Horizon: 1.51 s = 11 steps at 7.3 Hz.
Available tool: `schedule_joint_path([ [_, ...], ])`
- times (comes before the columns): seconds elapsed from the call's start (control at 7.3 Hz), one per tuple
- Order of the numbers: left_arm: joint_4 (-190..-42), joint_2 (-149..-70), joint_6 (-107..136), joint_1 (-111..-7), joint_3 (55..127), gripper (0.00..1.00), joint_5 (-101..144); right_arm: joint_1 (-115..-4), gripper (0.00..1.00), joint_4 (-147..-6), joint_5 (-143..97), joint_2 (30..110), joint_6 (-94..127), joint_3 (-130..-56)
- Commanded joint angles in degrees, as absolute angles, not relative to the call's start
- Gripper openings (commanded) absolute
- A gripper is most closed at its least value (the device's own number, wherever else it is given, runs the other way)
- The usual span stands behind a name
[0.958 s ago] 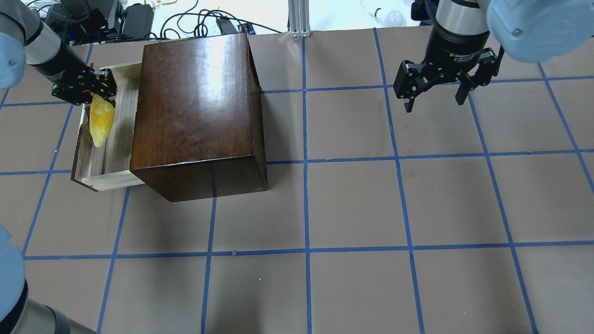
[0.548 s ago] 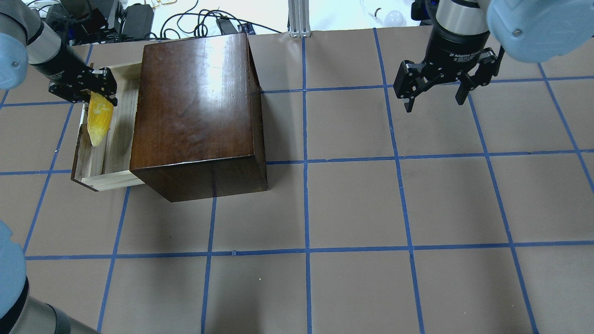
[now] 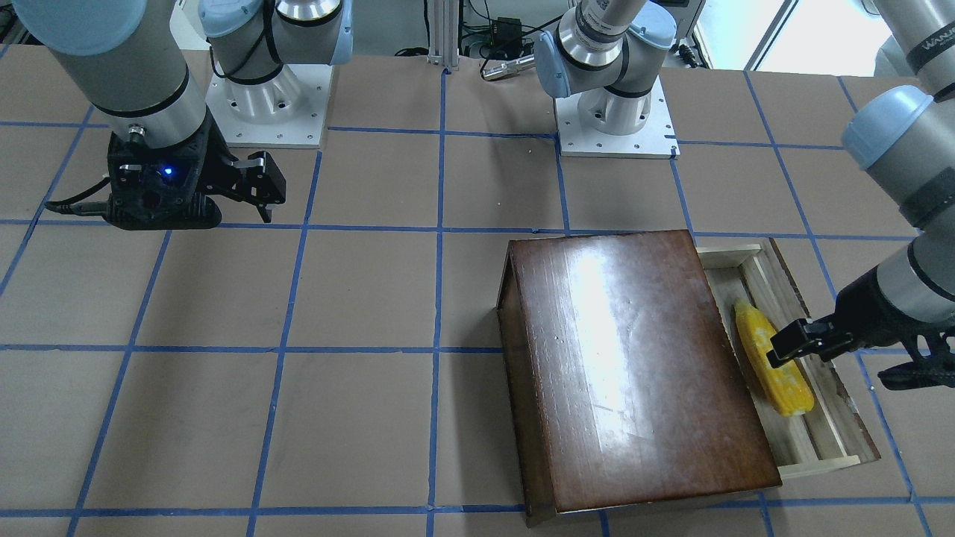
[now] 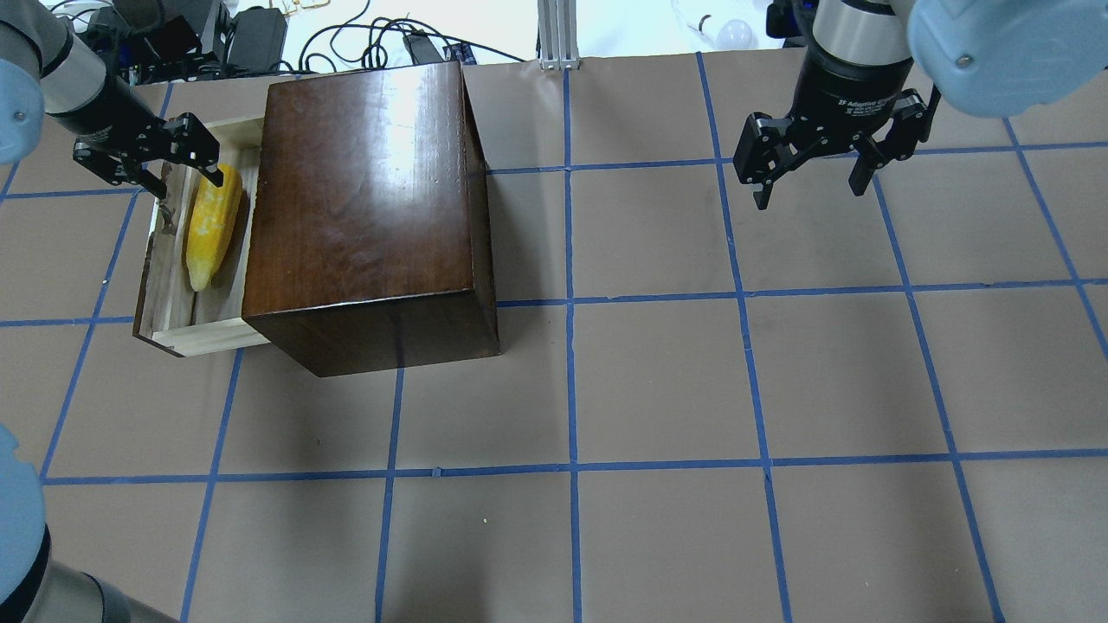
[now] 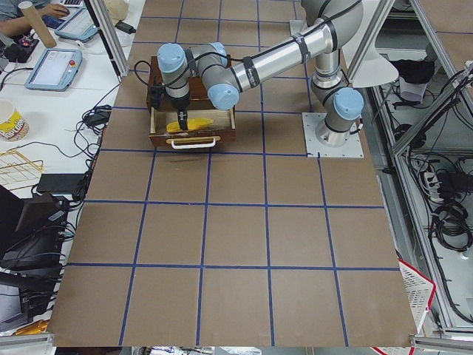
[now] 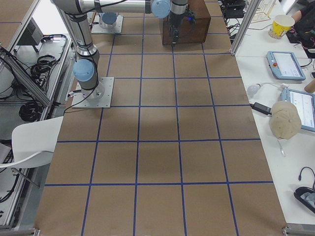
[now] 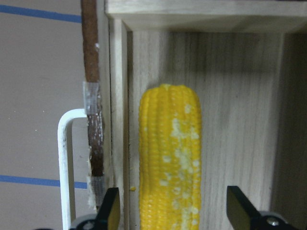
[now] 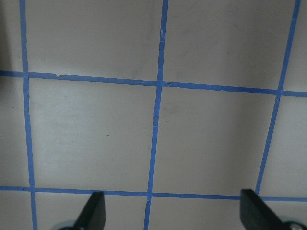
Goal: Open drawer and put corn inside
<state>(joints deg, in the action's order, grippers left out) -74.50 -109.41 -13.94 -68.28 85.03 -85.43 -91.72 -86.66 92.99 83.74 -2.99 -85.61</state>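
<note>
The drawer (image 4: 186, 333) stands pulled out of the glossy dark-brown box (image 4: 363, 199) toward the view's left. The yellow corn (image 4: 212, 229) lies flat on the drawer's pale floor, also seen in the front view (image 3: 772, 365) and the left wrist view (image 7: 170, 163). My left gripper (image 4: 186, 180) is open well above the corn's blunt far end, its fingers (image 7: 111, 211) either side of the cob and not touching it. My right gripper (image 4: 809, 195) is open and empty, far off over bare table at the back right.
The drawer's white handle (image 7: 67, 158) sticks out from its dark front panel (image 7: 91, 96). Cables and power bricks (image 4: 260, 39) lie beyond the table's far edge. The brown table (image 4: 658, 389) carries a blue tape grid.
My left gripper has opened and let go of the corn, then drawn back a little. The corn has dropped to lie flat in the drawer. The right arm has not moved.
</note>
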Motion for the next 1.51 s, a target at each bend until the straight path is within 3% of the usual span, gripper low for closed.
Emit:
schedule_joint_path([
  [0.0,-75.7,-107.7,-13.9,-68.8,84.4,0.84,-85.5,-91.7,1.00,-86.7,93.0,83.8,-3.0,-85.6],
  [0.14,-78.6,-105.8,-13.1,-69.0,83.4,0.84,-85.5,-91.7,1.00,-86.7,93.0,83.8,-3.0,-85.6],
  [0.27,-81.8,-103.7,-12.4,-71.3,81.9,0.93,-86.6,-91.7,1.00,-86.6,93.0,83.8,-3.0,-85.6],
  [0.55,-85.6,-99.4,-7.3,-80.7,81.0,1.00,-91.0,-91.7,1.00,-86.7,93.0,83.8,-3.0,-85.6],
  [0.96,-92.1,-92.3,-3.9,-89.7,81.9,1.00,-90.7,-91.7,1.00,-86.6,93.0,83.8,-3.0,-85.6],
  [1.37,-91.0,-91.2,-4.7,-90.2,84.6,1.00,-90.5,-91.7,1.00,-86.6,93.0,83.8,-3.0,-85.6],
])
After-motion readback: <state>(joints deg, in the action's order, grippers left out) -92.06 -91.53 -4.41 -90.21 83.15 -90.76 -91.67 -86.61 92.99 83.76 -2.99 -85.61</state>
